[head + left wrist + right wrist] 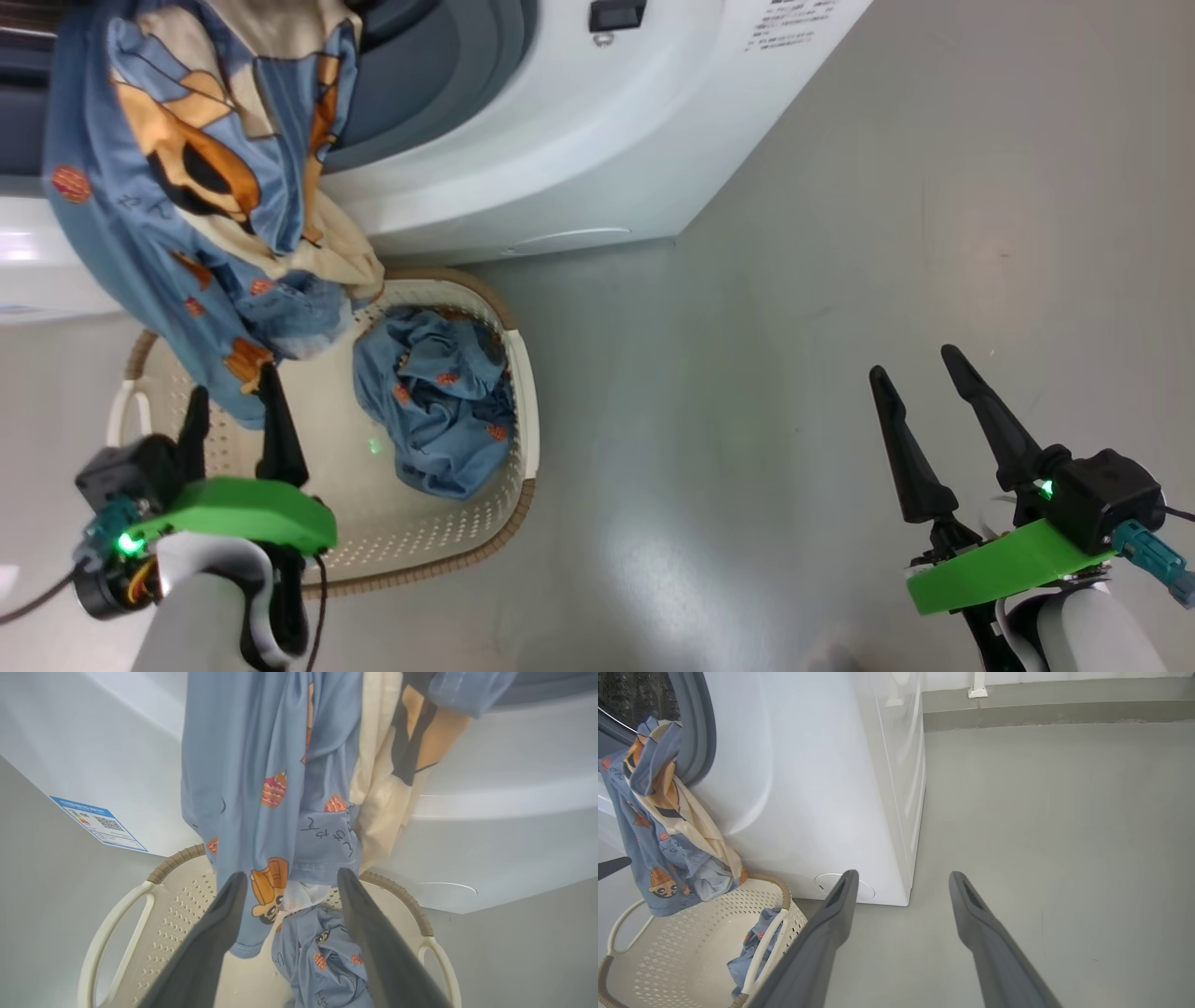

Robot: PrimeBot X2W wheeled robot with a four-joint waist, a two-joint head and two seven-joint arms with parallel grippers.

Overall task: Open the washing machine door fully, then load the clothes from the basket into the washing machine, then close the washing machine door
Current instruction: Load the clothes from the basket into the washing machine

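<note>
Your left tool [233,381] hangs over the near end of the basket [523,392], fingers spread wide and gripping nothing. Look along it in the left wrist view: the hem of the hanging garment [159,187] dangles just beyond the two fingertips, between them, and I cannot tell whether cloth touches either one. That garment, light blue with orange-brown prints and a cream panel, is draped out of the mouth of the washing machine [579,140] and drops straight down above the basket, its lower edge over the basket's left part.

The washing machine stands right behind the basket, close against its woven-look rim. The grey gasket [698,728] curves above the basket, with the cloth draped over its lower edge. Inside the basket, the crumpled garment [439,411] lies bunched against the right-hand wall. A blue sticker [98,823] sits on a white surface beyond the basket's left handle.

Your right tool [914,363] is well apart from the basket, out to its right over bare grey floor [840,233], fingers parted and empty.
</note>
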